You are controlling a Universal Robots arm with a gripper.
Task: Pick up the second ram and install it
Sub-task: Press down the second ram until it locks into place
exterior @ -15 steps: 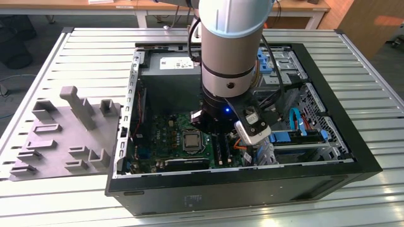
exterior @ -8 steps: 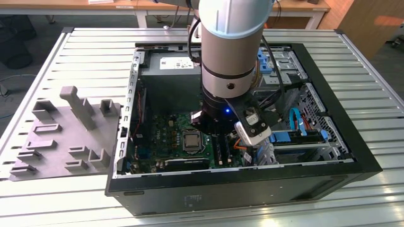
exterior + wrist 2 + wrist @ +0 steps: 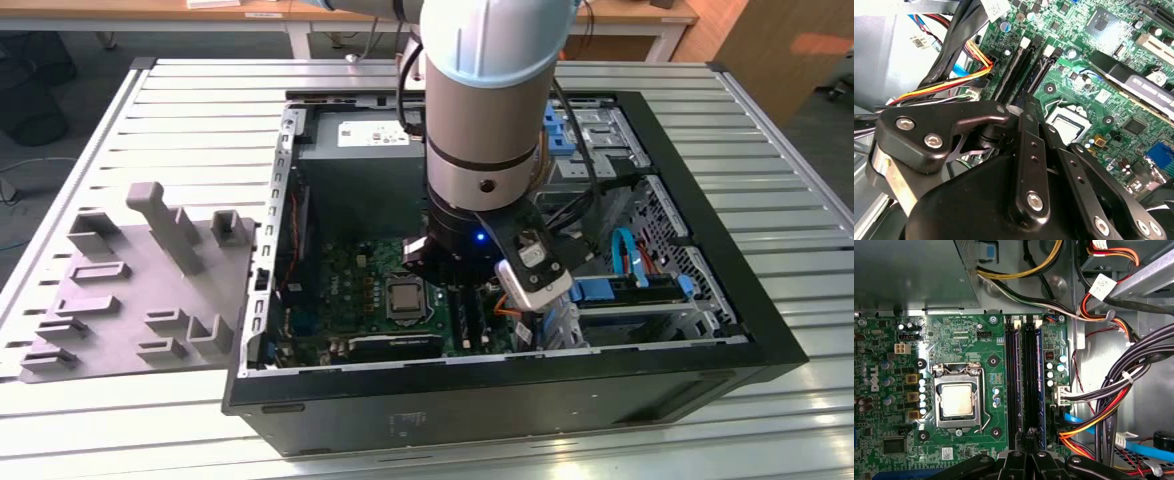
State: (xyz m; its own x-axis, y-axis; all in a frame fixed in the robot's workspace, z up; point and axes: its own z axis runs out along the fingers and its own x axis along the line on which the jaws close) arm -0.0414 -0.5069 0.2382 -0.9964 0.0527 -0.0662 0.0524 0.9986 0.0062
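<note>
Green circuit board is lying flat in the floor of the open black computer case (image 3: pixel 521 400), and the gripper (image 3: pixel 1029 440) is hanging low over it, right above the black memory slots (image 3: pixel 1026 375). The slots are sitting as a close bank of long narrow channels. In the first wrist view their long axis is running straight from the gripper toward the grey power supply (image 3: pixel 914 270). In the exterior view the slots (image 3: pixel 463 318) are pointing from the case's near wall toward its far end.

The ram itself is not showing clearly. A thin dark edge is lining up with the slots just beneath the gripper, but I cannot tell whether it is a stick or a slot wall. Nor can I tell whether the claw is open, closed or gripping anything. In the second wrist view the gripper (image 3: pixel 1026 112) is blocking much of the board.

The silver processor socket (image 3: pixel 956 400) is sitting just beside the slots. On their other side, bundles of black, red, yellow and orange cables (image 3: pixel 1114 390) are crowding close, with a blue cable (image 3: pixel 1089 426) passing below them. Outside the case, a grey moulded tray (image 3: pixel 134 290) is resting on the slatted metal table (image 3: pixel 200 100) at the exterior view's left.
</note>
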